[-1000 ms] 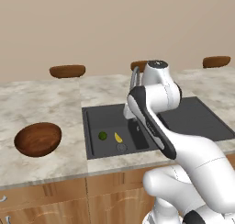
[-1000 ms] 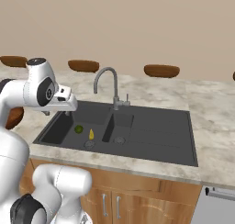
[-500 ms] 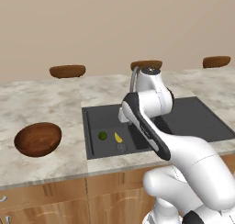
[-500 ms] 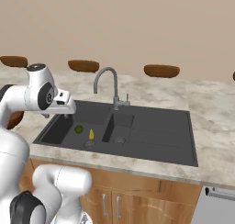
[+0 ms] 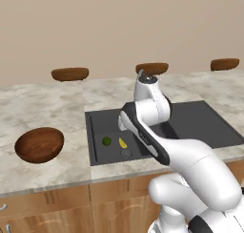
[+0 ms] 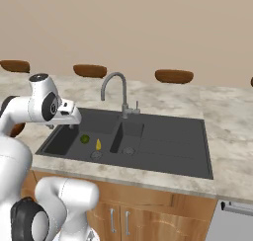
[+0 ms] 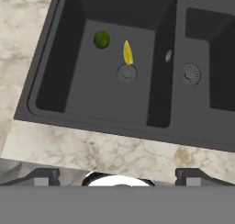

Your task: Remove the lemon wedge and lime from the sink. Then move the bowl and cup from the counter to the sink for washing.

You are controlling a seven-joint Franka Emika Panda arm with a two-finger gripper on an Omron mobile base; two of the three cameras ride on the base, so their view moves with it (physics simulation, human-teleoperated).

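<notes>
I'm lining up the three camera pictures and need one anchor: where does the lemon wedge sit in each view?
Left base view: the lemon wedge lies in the sink's left basin, just right of the lime.
Right base view: the lemon wedge lies low in the left basin, right of the lime.
Hand view: the lemon wedge lies upper centre, right of the lime.
Shared landmark: the round drain beside the wedge.
</notes>
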